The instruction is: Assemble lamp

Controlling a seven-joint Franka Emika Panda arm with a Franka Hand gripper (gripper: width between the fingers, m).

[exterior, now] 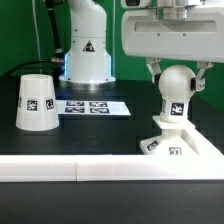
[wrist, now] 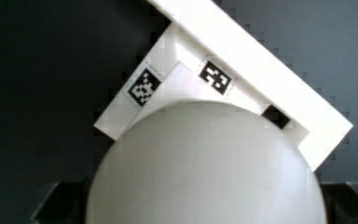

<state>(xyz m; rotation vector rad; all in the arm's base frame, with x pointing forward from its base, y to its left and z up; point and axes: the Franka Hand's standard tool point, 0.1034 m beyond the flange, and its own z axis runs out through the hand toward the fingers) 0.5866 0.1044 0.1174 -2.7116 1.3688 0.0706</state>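
The white ball-shaped bulb [exterior: 174, 92] with a square tag stands upright between my gripper's [exterior: 175, 85] fingers, which are shut on its sides. It stands on the low angular base [exterior: 178, 140], which sits against the white wall at the exterior view's right. In the wrist view the bulb [wrist: 202, 165] fills the lower middle, with the fingertips showing on both sides. The base [wrist: 190, 72] with two tags lies below it. The truncated-cone shade [exterior: 36, 101] stands on the black table at the exterior view's left, apart from the gripper.
The marker board [exterior: 93, 106] lies flat between the shade and the bulb. A white wall [exterior: 70, 168] runs along the table's front edge, and the base lies against it [wrist: 265, 55]. The robot's own base [exterior: 87, 50] stands behind.
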